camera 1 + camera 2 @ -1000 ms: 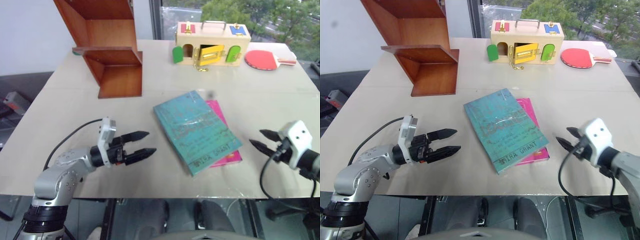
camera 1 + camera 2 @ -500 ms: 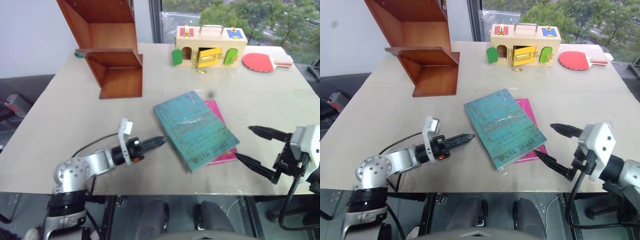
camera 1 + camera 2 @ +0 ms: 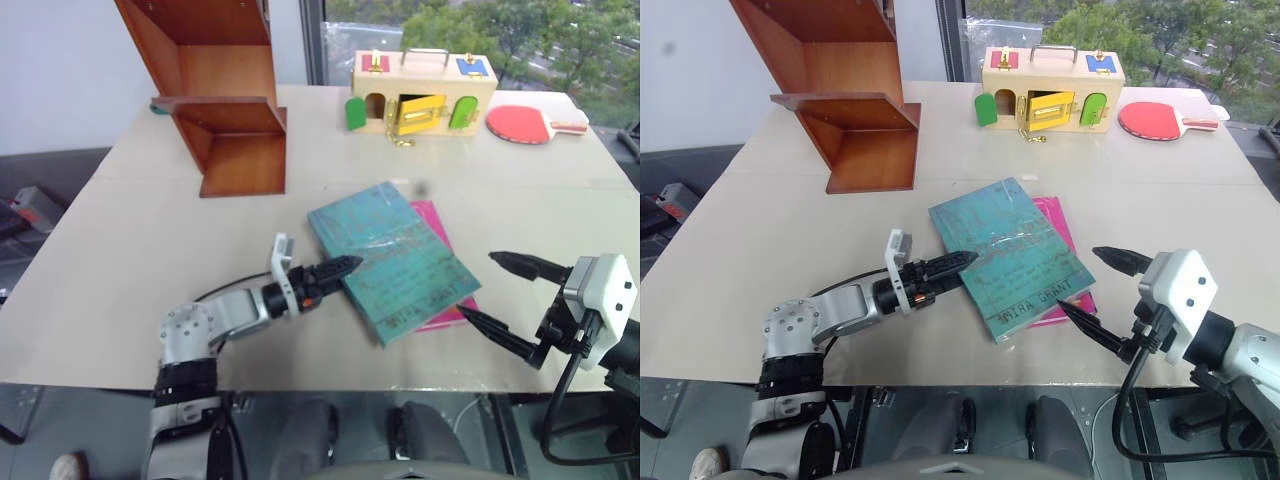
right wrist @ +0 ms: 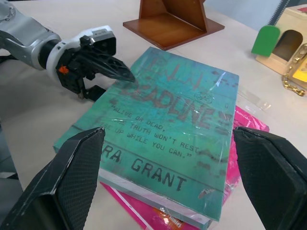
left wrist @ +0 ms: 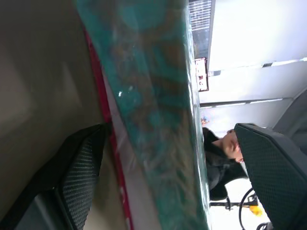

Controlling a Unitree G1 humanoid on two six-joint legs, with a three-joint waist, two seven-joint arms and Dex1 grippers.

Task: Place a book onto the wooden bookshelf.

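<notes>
While level over the table, left hand [image 3: 338,270] straddling the book [image 3: 392,261] edge, fingers apart, right hand [image 3: 496,292] spread wide.

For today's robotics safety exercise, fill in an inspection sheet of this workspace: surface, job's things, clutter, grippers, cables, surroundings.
Surface: pale table, flat.
Job's things: teal book lying flat on a pink book; wooden bookshelf at the far left.
Clutter: wooden box with coloured doors, red paddle.
Grippers: left gripper open, one finger over the teal book's edge, one under; right gripper open, just right of the books.
Cables: black cable on the right arm.
Surroundings: window, trees outside.
</notes>
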